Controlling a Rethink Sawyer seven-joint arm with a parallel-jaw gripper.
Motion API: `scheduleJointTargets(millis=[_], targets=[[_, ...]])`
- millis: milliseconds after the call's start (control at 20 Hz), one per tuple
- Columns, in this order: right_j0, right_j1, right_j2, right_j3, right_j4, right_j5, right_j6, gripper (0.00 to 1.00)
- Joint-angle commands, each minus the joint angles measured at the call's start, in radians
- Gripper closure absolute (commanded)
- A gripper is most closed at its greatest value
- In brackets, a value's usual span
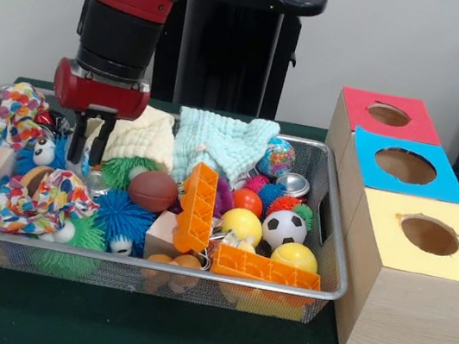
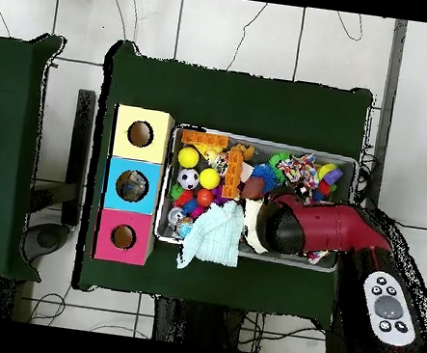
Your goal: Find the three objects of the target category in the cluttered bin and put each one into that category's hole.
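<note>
The wire mesh bin (image 1: 153,266) is full of toys and also shows in the overhead view (image 2: 347,163). My gripper (image 1: 87,148) hangs low in its left part, in front of a cream cloth (image 1: 144,134), with its two dark fingers apart and something see-through between them. A small see-through bluish piece of plastic (image 1: 93,181) is between the fingertips. The blue-topped box's hole (image 1: 405,166) is right of the bin; in the overhead view (image 2: 133,185) something pale glints inside it. There my arm (image 2: 318,227) hides the gripper.
The red-topped box (image 1: 387,115) and the yellow-topped box (image 1: 429,235) flank the blue one. In the bin lie orange bricks (image 1: 196,206), a mint cloth (image 1: 220,146), a brown ball (image 1: 153,190), a soccer ball (image 1: 283,229), a metal tin (image 1: 295,185), a globe ball (image 1: 277,158) and a multicoloured cloth (image 1: 11,116).
</note>
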Motion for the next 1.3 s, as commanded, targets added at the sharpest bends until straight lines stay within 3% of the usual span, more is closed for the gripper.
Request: scheduleJointTargets(millis=[50,600,950,1300], targets=[[0.013,-0.022,-0.044,0.053,-0.053,0.125,-0.052,1.00],[0.031,-0.035,-0.059,0.067,-0.022,0.138,-0.053,1.00],[-0.017,-0.193,0.008,0.242,0.071,0.138,-0.077,1.00],[-0.002,-0.308,0.014,0.355,0.128,0.125,-0.036,1.00]])
